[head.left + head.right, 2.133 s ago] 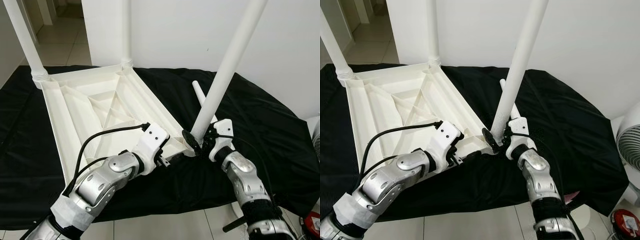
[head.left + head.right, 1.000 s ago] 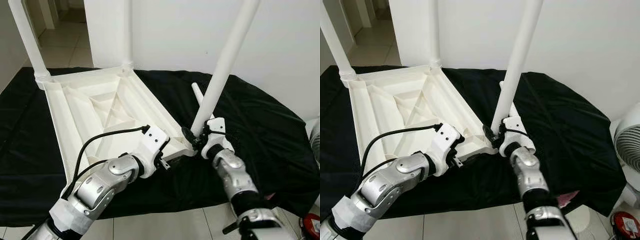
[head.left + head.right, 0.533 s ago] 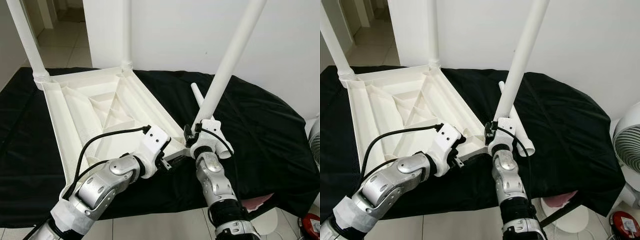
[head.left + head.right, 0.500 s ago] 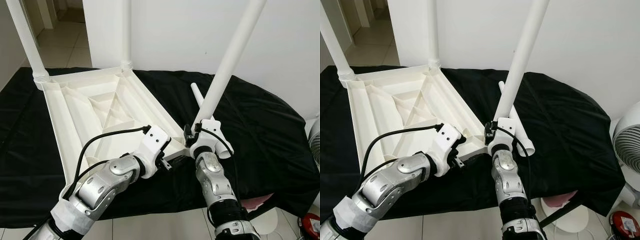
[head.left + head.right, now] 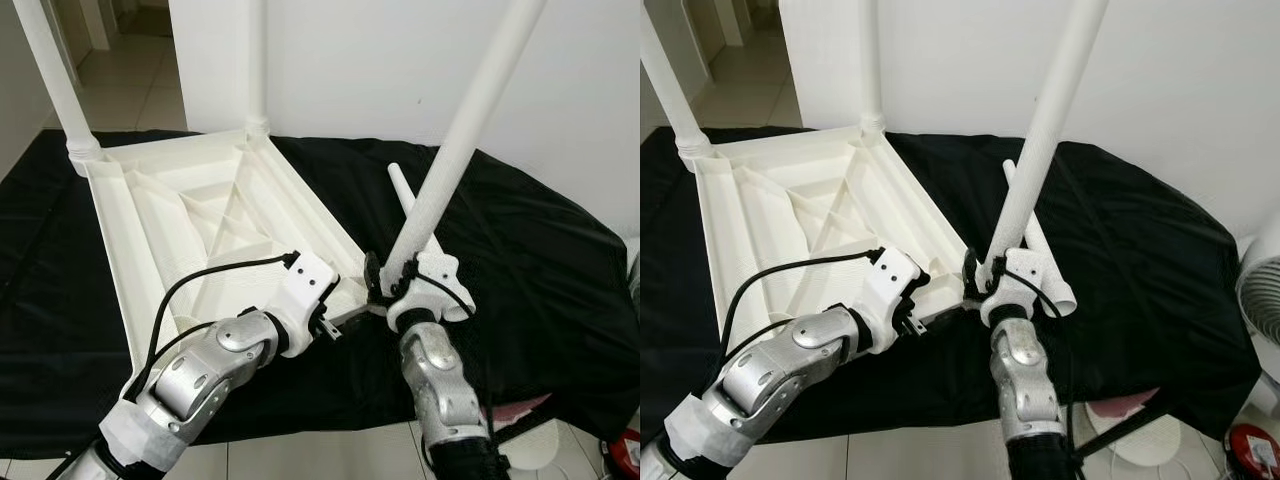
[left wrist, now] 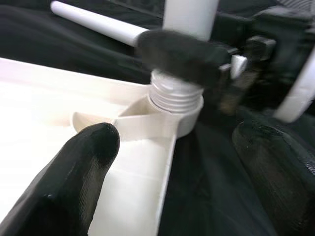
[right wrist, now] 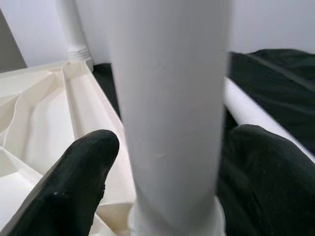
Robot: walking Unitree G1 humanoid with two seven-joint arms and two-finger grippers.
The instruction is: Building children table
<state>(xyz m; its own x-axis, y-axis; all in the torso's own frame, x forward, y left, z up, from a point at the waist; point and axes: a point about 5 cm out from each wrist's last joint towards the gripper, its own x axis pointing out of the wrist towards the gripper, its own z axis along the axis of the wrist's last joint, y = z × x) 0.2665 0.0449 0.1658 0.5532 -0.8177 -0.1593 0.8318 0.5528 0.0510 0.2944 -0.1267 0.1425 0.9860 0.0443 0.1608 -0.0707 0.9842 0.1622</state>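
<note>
Now, from the head cameras, the upturned tabletop [image 5: 190, 220] lies on the black cloth [image 5: 530, 260], with two legs already standing at its far corners, at about eleven and twelve o'clock. The third leg [image 5: 455, 150] rises from the near corner socket [image 5: 372, 290] and leans toward one o'clock, further over than it stood half a second ago. The right gripper [image 5: 388, 283] is open around its foot, and its forearm has swung in to stand almost straight below the leg, where two seconds back it reached in from four o'clock. To me that looks like a twisting turn to screw the leg home. The left gripper [image 5: 340, 322] holds at the tabletop's near edge, at about seven o'clock from the socket, much as before. A fourth leg [image 5: 415, 225] lies loose on the cloth just behind.

Through the left wrist camera, that gripper's fingers [image 6: 81, 169] stand apart either side of the corner rim, and several threads [image 6: 174, 93] are exposed above the socket, so the leg is not seated.

Through the right wrist camera, the two pads [image 7: 78, 172] bracket the white shaft [image 7: 170, 113] loosely.
</note>
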